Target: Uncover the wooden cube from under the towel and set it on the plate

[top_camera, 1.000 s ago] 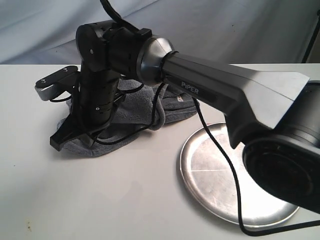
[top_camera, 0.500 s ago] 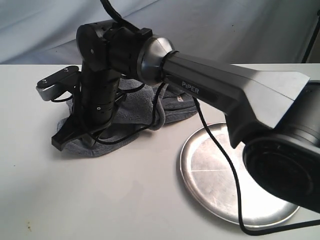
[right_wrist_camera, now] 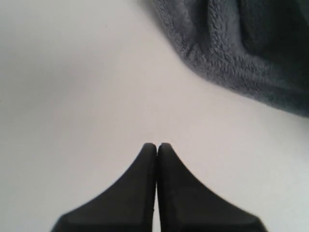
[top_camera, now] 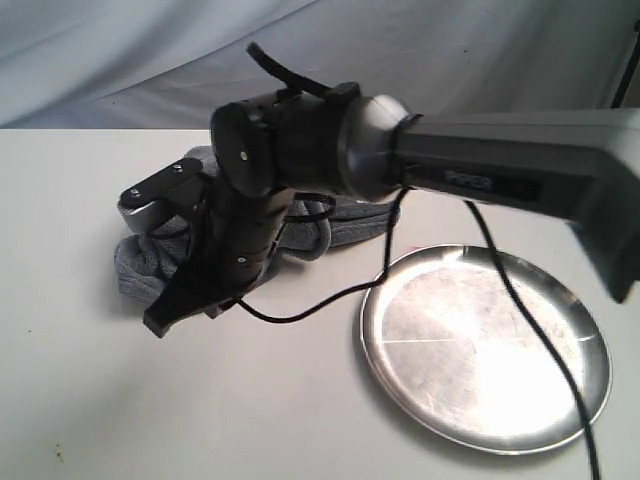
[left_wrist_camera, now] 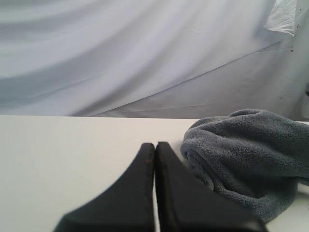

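Observation:
The dark grey towel lies bunched on the white table, partly behind my right arm. It also shows in the left wrist view and the right wrist view. The wooden cube is hidden. The round silver plate sits empty to the right of the towel. My right gripper is shut and empty, its tips low over bare table just in front of the towel's near edge. My left gripper is shut and empty, held well above the table; it does not show in the exterior view.
A black cable droops from the right arm onto the table between towel and plate. A pale cloth backdrop hangs behind the table. Bare white tabletop stretches in front of the towel.
My right arm has swung right and toward the camera, carrying its shut gripper off the towel's left part to the table in front of it. The whole plate now shows.

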### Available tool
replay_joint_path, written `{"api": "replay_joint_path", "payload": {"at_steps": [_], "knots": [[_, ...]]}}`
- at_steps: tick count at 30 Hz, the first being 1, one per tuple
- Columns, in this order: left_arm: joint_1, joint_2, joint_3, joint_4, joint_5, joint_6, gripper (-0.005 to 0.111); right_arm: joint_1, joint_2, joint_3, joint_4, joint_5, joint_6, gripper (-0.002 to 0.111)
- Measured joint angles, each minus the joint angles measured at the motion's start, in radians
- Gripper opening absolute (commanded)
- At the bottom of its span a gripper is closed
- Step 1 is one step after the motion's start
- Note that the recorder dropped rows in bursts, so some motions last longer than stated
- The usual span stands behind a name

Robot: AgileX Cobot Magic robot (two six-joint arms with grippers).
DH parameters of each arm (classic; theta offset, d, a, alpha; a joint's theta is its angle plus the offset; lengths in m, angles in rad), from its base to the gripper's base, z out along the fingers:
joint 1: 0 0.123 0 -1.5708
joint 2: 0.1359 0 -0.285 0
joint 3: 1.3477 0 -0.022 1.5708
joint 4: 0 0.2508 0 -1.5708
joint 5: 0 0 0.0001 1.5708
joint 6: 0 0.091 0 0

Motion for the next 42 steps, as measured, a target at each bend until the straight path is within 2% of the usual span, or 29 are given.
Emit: {"api": "replay_joint_path", "payload": {"at_steps": [9,17,26,37,42], "knots": [[0.0,0.0,0.0,0.0,0.0,0.0,0.001,-0.144,-0.202,0.375,-0.037,-0.288,0.051,0.0],[0.0,0.0,0.0,0.0,0.0,0.0,0.001,-0.287,-0.222,0.417,-0.028,-0.466,0.093,0.0],[0.0,0.0,0.0,0.0,0.0,0.0,0.001,-0.344,-0.111,0.187,-0.012,-0.459,0.107,0.0],[0.0,0.0,0.0,0.0,0.0,0.0,0.001,-0.327,0.062,-0.17,-0.007,-0.264,0.116,0.0],[0.0,0.0,0.0,0.0,0.0,0.0,0.001,-0.279,0.166,-0.365,-0.003,-0.143,0.116,0.0]]}}
